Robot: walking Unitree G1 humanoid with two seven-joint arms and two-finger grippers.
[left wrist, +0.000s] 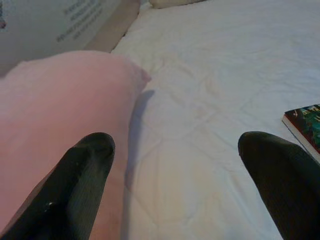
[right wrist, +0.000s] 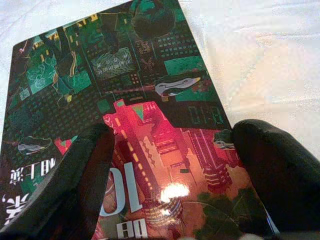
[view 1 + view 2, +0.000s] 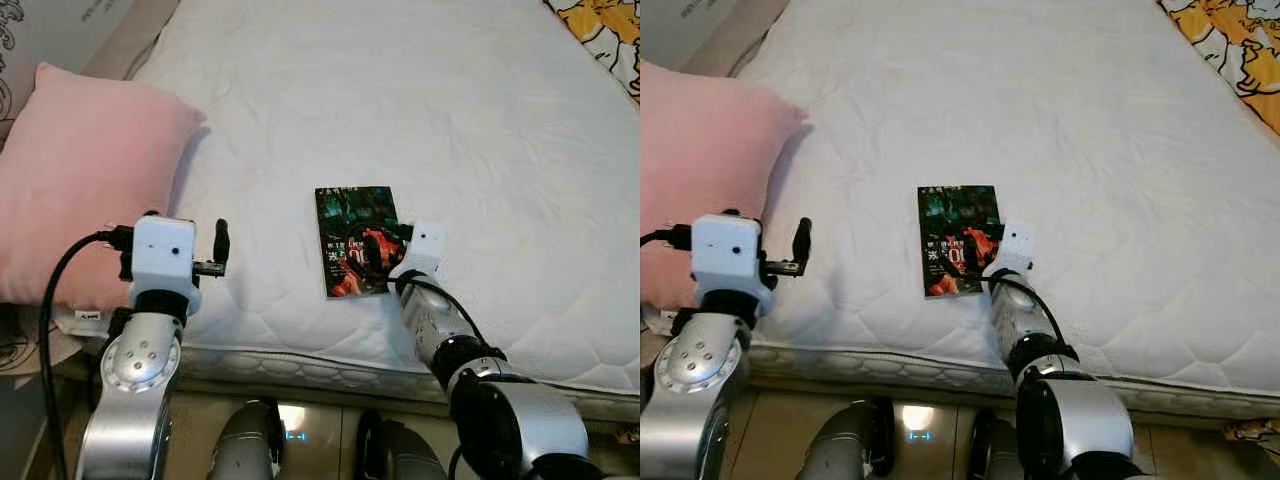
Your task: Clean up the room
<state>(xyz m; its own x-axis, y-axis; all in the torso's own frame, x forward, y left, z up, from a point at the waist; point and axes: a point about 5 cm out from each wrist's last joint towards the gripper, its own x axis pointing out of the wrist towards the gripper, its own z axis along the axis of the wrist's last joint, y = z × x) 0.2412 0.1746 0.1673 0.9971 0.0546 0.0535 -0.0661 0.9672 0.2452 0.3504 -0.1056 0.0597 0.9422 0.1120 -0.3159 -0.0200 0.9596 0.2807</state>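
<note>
Right gripper (image 2: 165, 165) sits at the near edge of the white mattress (image 3: 420, 110), its two black fingers (image 2: 85, 170) spread over the lower half of a book (image 3: 358, 240), tips low over the glossy green-and-red cover; whether they touch it cannot be told. That book lies flat near the mattress's front edge, just left of the right wrist at 9 to 10 o'clock. Left gripper (image 1: 175, 165) hovers at the front left corner, fingers wide apart and holding nothing, the book well off at its 3 o'clock. A pink pillow (image 3: 85, 170) rests at its 10 o'clock, on the bed's left side. Farther off, at 1 o'clock, a yellow patterned cloth (image 3: 605, 30) lies at the far right corner.
</note>
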